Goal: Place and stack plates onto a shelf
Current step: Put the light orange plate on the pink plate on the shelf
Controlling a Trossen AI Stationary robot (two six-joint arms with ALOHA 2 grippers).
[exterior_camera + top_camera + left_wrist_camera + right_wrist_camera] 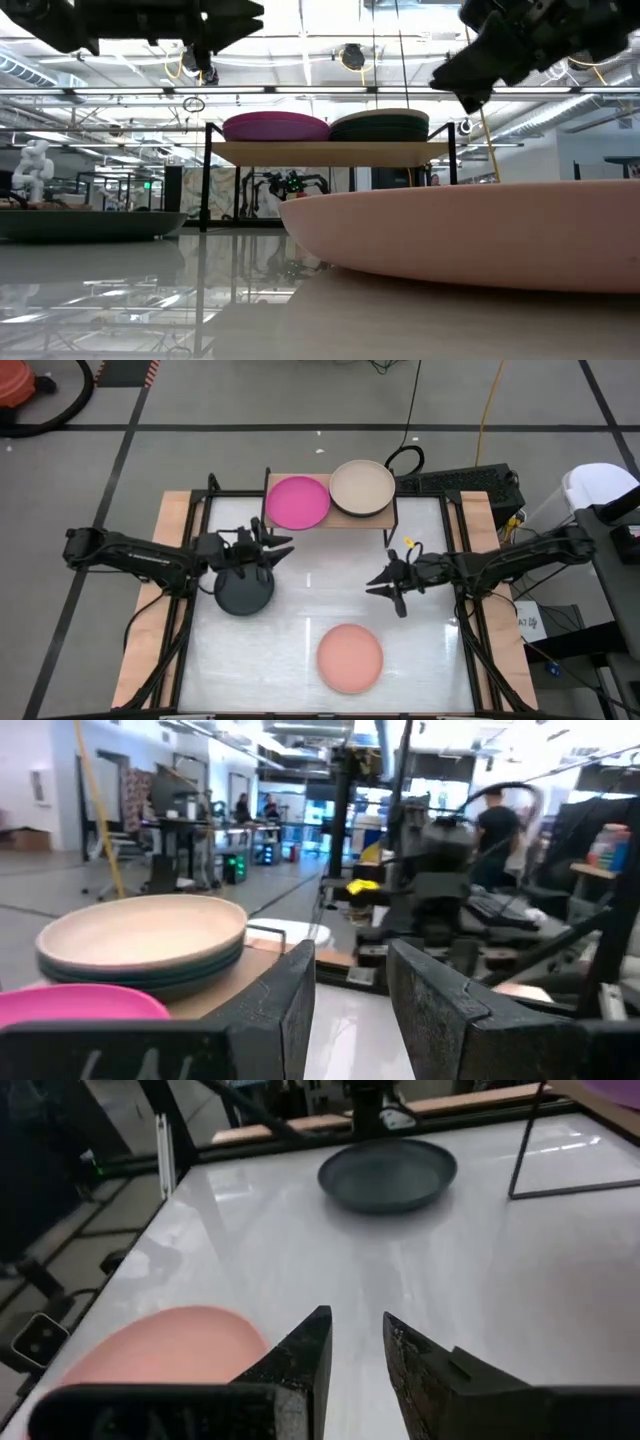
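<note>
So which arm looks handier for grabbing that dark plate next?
The left one, probably. Its left gripper hangs open high above the table, nearer the charcoal plate. The right gripper, also open and empty, hovers mid-table, nearer the peach plate, with the shelf beyond both.

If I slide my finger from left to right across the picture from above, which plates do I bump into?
Charcoal plate → magenta plate → peach plate and beige plate, about level with each other.
</note>
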